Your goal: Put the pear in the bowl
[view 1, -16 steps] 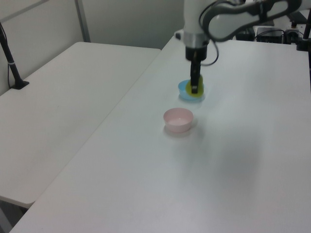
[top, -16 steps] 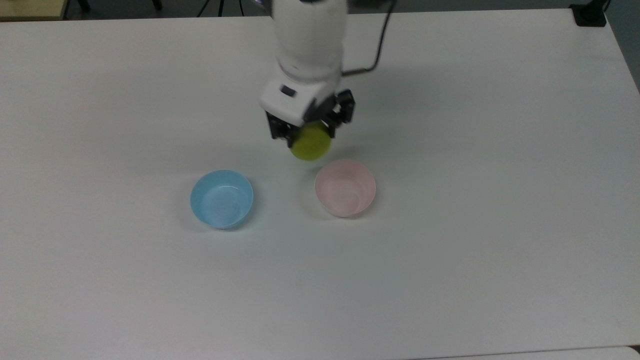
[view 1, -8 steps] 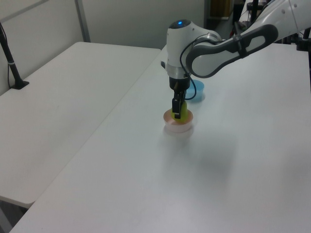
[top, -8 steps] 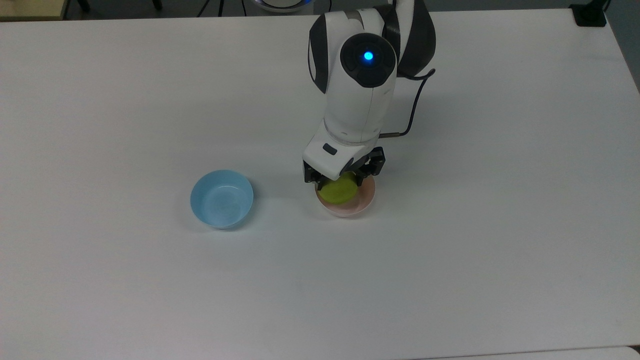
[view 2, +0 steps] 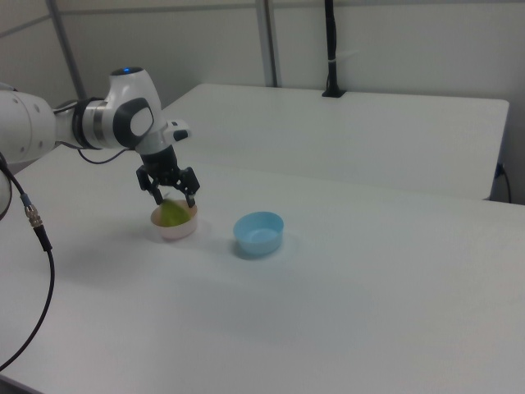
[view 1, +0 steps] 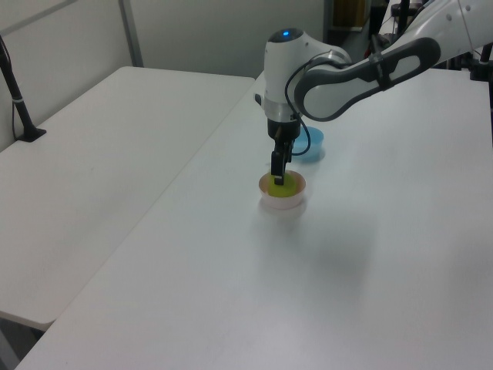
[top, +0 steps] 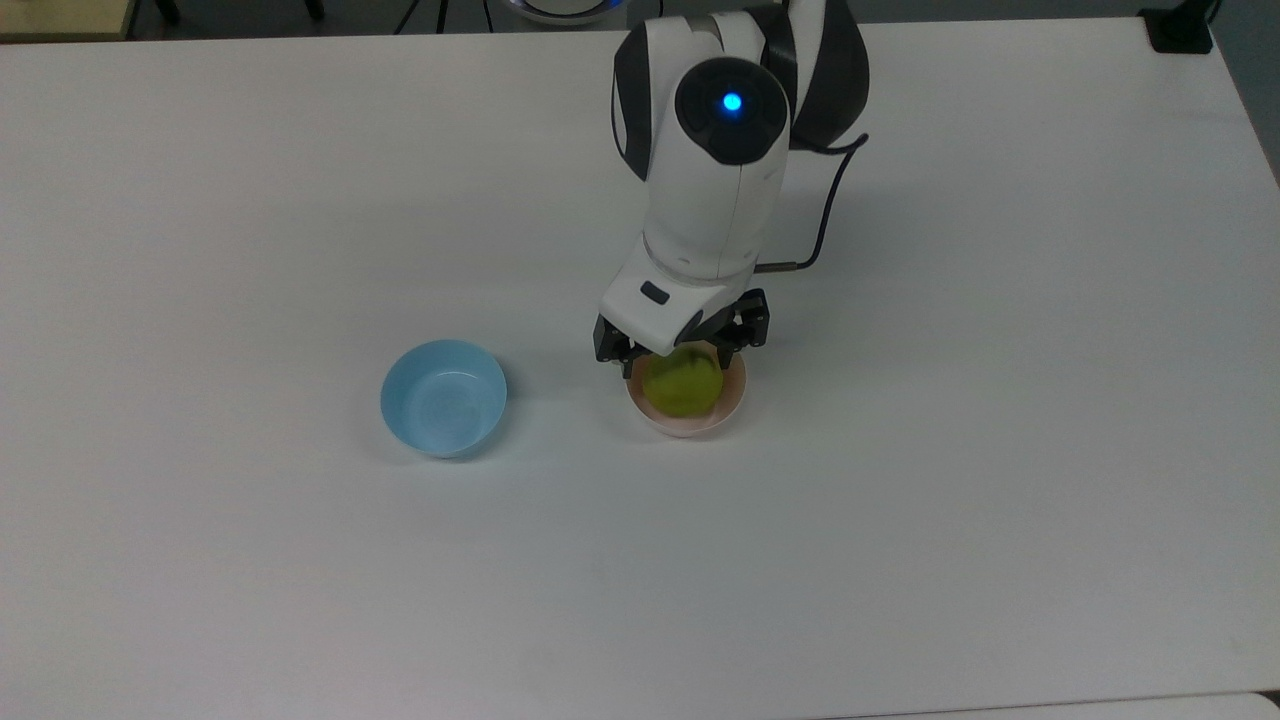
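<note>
Pear: the small yellow-green pear (top: 683,385) is seen lying inside the round pale pink plastic bowl (top: 735,404).
Claw: the black two-finger gripper (top: 680,350) is held spread just above the pear, nothing gripped.
Neighbour: a light blue plastic bowl (top: 443,397) is set on the white table (top: 250,250), at the top view's left.

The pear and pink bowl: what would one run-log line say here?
pear: in pink bowl | gripper: open, above pear | blue bowl: empty

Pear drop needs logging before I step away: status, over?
Tool open above pink bowl. Pear resting inside. Blue bowl clear aside.
</note>
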### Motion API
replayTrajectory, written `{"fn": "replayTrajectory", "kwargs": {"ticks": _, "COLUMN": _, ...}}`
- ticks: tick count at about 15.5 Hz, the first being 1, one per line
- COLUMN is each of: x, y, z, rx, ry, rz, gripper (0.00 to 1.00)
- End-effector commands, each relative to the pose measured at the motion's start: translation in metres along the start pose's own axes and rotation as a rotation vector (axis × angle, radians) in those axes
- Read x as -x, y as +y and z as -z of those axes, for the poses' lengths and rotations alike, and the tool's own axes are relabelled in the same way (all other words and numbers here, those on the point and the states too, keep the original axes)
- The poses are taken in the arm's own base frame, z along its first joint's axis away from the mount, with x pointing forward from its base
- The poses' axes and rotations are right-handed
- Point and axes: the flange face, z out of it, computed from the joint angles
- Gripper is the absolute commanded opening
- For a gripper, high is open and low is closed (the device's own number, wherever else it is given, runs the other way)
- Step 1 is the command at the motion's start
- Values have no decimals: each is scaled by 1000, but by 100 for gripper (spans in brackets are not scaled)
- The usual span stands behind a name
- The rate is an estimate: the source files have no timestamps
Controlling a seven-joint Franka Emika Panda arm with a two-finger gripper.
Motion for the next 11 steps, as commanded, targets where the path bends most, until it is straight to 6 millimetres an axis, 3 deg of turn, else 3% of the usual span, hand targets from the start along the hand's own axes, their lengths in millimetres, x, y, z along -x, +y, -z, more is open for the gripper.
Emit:
{"fn": "replayTrajectory", "kwargs": {"ticks": 1, "x": 30, "y": 19, "z": 63, "rx": -42, "ry": 10, "rz": -44, "gripper": 100}}
{"fn": "replayTrajectory", "kwargs": {"ticks": 3, "x": 52, "y": 38, "z": 92, "rx": -56, "ry": -4, "rz": -60, "gripper": 100}}
{"fn": "replayTrajectory", "kwargs": {"ticks": 8, "x": 103, "y": 120, "z": 153, "rx": -65, "ry": -92, "rz": -135, "gripper": 100}}
{"fn": "replayTrajectory", "kwargs": {"ticks": 11, "x": 126, "y": 156, "z": 176, "rx": -57, "ry": -100, "rz": -178, "gripper": 100}}
